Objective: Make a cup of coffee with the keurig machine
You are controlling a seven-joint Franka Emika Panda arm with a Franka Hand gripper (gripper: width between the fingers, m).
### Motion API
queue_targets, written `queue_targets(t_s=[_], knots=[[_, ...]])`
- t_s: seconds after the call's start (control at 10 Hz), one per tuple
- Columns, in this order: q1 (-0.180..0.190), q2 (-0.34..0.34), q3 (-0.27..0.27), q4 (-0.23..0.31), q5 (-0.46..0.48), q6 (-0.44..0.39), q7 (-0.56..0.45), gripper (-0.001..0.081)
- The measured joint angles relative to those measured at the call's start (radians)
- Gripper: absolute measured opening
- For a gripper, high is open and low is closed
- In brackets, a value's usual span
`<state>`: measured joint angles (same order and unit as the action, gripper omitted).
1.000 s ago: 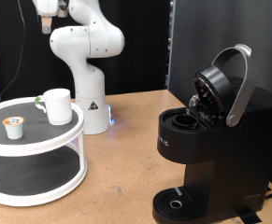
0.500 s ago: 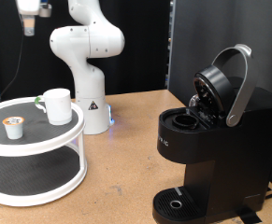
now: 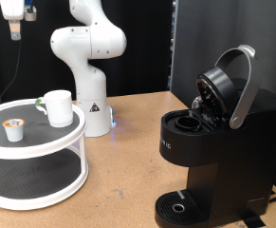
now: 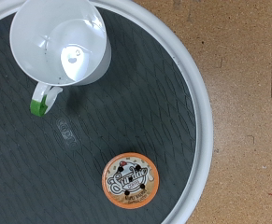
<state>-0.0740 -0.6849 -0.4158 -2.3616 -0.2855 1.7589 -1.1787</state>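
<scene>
White ceramic, the cup (image 3: 58,107) stands upright on the top tier of a round two-level stand (image 3: 33,157) at the exterior view's left, its inside bare and glossy in the wrist view (image 4: 63,42). Just beside it, apart from it, sits a small coffee pod (image 3: 16,129) with an orange-marked lid. High above the stand, at the exterior view's top left, hangs the gripper (image 3: 15,13); whether its fingers are wide or narrow I cannot tell. On the wooden table (image 3: 128,152), well apart at the right, stands the keurig machine (image 3: 209,142), its hinged top raised and pod chamber exposed.
</scene>
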Motion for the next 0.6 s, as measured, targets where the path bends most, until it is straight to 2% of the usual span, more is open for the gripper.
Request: queue_targets(t_s=[0.2, 0.6], knots=[[-0.001, -0.011, -0.012, -0.058, -0.017, 0.095, -0.048, 0.0798], [-0.018, 0.001, -0.057, -0.234, -0.086, 0.318, -0.045, 0.0798]])
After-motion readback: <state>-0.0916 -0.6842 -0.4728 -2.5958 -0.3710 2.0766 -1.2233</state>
